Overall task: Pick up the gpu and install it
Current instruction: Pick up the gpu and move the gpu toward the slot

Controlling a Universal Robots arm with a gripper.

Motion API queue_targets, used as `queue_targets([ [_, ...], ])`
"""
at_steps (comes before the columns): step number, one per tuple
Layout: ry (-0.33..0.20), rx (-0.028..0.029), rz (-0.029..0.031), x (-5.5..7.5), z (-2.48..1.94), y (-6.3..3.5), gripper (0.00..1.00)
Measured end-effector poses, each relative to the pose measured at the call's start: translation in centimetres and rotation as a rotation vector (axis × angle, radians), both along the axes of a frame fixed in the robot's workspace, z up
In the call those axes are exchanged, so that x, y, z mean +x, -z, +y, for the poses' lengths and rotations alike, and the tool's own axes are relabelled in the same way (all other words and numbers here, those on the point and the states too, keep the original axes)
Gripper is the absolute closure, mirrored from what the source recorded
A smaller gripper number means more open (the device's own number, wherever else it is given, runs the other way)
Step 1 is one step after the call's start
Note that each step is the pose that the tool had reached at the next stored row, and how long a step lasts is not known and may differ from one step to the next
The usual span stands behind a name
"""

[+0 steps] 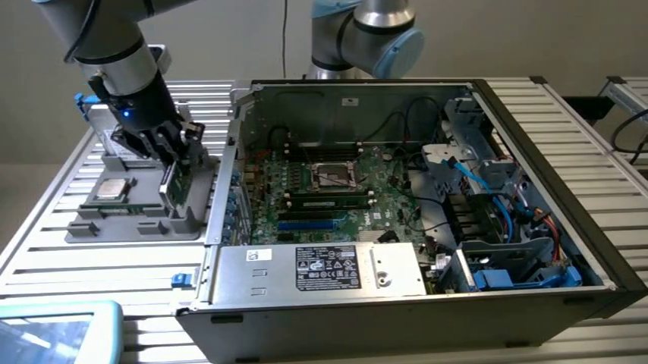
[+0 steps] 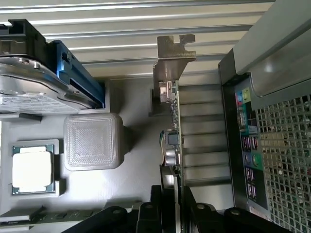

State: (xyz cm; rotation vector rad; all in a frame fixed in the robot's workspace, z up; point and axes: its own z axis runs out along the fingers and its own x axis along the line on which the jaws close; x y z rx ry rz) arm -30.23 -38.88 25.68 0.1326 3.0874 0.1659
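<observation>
Slatted metal surface (image 1: 61,250), plain pale wall behind it. An open PC case (image 1: 405,326) sat across the middle and the exterior view's right, motherboard (image 1: 335,182) exposed, with the power supply (image 1: 324,269) along its near edge. The sticker on the supply was too small to read.

A grey parts tray (image 1: 132,227) lay just beside the case on the exterior view's left. The arm (image 1: 121,61) came down over it, with the hand (image 1: 174,152) at the tray's case side.

The gpu (image 1: 174,182) stood on edge in the tray, green face showing, and the hand was clenched on its top edge. Couldn't tell whether it had cleared its slot.

The wrist view added detail. The gpu (image 2: 174,136) was seen edge-on between the hand's (image 2: 174,194) black fingers (image 2: 146,213), one on each face. Its silver bracket (image 2: 172,53) was at the card's end away from the fingers. The case's rear ports (image 2: 248,141) were right alongside.

Also in the tray: a hard drive (image 2: 34,87), a blank grey block (image 2: 92,141) and a CPU (image 2: 31,167). The exterior view showed the CPU (image 1: 111,189) too. No legible markings on any of them.
</observation>
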Motion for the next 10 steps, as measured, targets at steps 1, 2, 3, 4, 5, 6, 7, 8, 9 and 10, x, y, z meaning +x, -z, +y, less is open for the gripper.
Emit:
queue_targets([
  [1, 0.0, 0.0, -0.0001, 0.0, 0.0, -0.41, 0.72],
  [2, 0.0, -0.0001, 0.0001, 0.0, 0.0, -0.79, 0.72],
  [3, 0.0, -0.0001, 0.0003, 0.0, 0.0, -1.15, 0.72],
  [4, 0.0, -0.0001, 0.0001, 0.0, 0.0, -1.48, 0.72],
  [5, -0.001, 0.0, 0.0001, 0.0, -0.01, -1.85, 0.72],
  [6, -0.001, -0.0001, 0.0001, 0.0, 0.0, -2.19, 0.72],
  [7, -0.002, -0.0001, 0.0, 0.0, 0.0, -2.61, 0.72],
  [8, -0.004, -0.0001, 0.0001, 0.0, 0.0, -3.07, 0.72],
  [9, -0.005, 0.0, 0.0, 0.0, 0.0, -3.52, 0.72],
  [10, -0.006, -0.0001, 0.0001, 0.0, 0.0, -3.98, 0.72],
])
